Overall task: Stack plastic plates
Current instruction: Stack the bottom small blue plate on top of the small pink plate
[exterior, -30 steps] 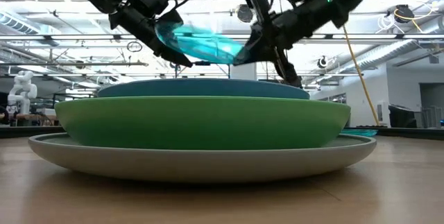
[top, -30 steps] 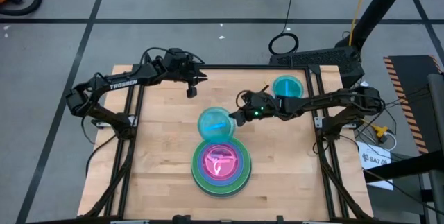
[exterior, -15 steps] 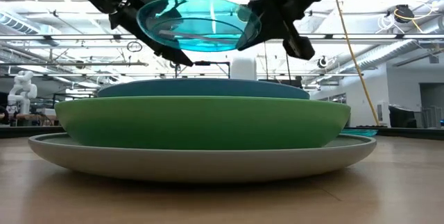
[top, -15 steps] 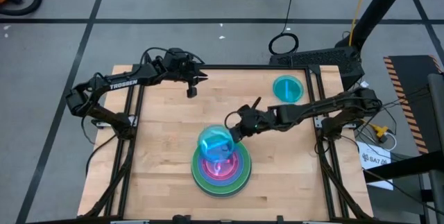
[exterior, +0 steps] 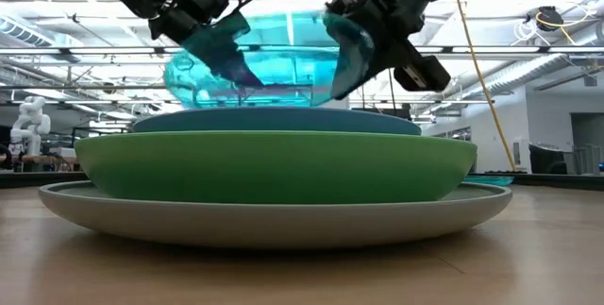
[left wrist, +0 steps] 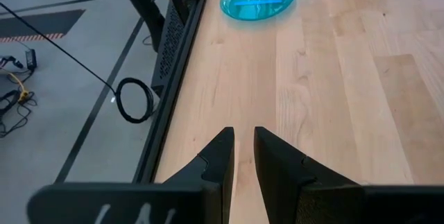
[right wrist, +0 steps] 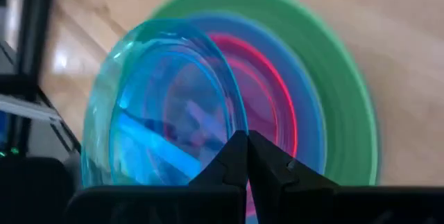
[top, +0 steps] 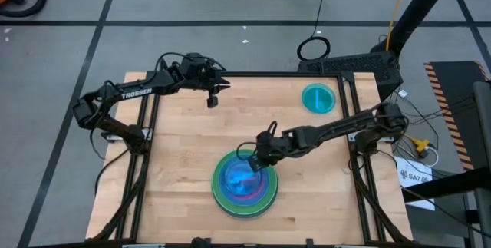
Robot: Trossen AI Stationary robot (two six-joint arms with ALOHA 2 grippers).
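Plastic plates: a translucent teal plate (top: pixel 242 176), pinched at its rim by the right gripper (top: pixel 259 161), hovers over the stack (top: pixel 265 199) at lower centre, partly covering the pink plate beneath. A second teal plate (top: pixel 317 97) lies upper right. The left gripper (top: pixel 212 100), fingers slightly apart, waits empty upper left over the wooden table (top: pixel 176 171).

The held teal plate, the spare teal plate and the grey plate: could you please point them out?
held teal plate (exterior: pixel 274 59), low view, its near wall.
spare teal plate (top: pixel 317 98), high view, its centre.
grey plate (exterior: pixel 274 225), low view, its front rim.
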